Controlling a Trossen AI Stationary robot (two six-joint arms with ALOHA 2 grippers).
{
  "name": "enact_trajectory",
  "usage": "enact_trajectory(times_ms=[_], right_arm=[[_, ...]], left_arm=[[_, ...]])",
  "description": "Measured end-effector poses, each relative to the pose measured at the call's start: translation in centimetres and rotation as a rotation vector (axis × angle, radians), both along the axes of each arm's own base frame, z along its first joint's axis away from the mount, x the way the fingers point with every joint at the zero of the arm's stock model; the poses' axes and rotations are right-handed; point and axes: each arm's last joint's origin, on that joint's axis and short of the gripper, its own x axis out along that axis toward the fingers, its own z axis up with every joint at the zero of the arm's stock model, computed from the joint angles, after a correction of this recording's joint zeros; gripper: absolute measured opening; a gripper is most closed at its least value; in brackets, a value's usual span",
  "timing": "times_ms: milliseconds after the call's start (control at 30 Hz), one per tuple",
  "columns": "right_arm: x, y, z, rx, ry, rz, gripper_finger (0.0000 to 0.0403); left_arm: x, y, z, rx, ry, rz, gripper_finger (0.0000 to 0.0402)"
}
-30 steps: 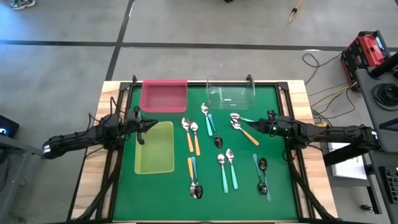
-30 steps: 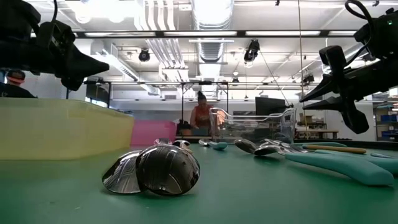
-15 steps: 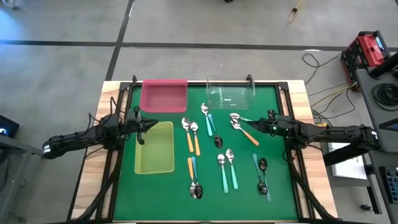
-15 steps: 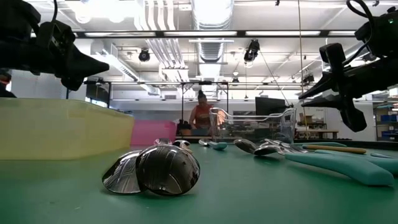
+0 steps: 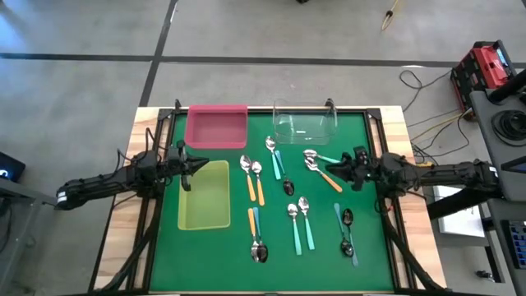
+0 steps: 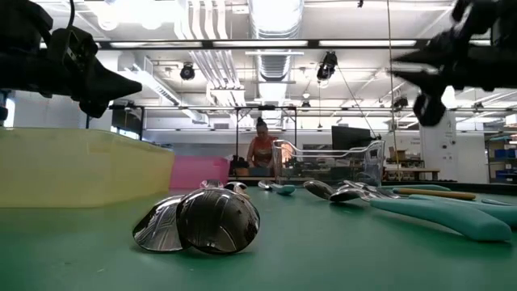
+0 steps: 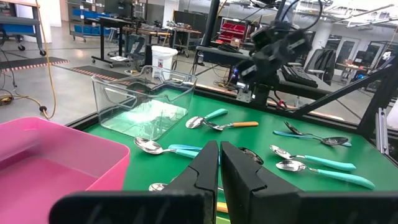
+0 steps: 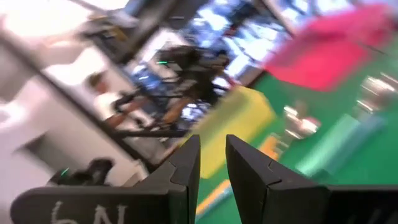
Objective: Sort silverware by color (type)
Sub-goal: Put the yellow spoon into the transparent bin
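Right gripper (image 5: 335, 170) hovers above the orange-handled spoon (image 5: 326, 177), fingers narrow, holding nothing; left gripper (image 5: 202, 164) fingers pinched together.

Three trays sit on the green mat (image 5: 329, 255): pink tray (image 5: 216, 126) upper left of the mat, clear tray (image 5: 305, 122) top center, yellow-green tray (image 5: 205, 195) on the left. Red toolbox (image 5: 483, 67) far right on the concrete floor; a person (image 6: 260, 151) stands way back.

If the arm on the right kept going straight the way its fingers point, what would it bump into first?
Probably nothing soon. The right gripper hangs above the orange-handled spoon and points level across the table toward the left gripper; height is hard to judge.
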Motion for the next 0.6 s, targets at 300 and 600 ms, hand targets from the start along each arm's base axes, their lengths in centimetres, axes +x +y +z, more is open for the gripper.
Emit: enact_trajectory(times_ms=[300,600], right_arm=[[0.0,1.0,1.4,-0.263,-0.103,0.054,0.0068],[2.3,1.4,5.3,-0.382,-0.078,0.061,0.0068]], left_arm=[[0.0,0.0,0.0,0.000,0.000,0.000,0.0000],[0.0,0.0,0.0,0.000,0.000,0.000,0.0000]])
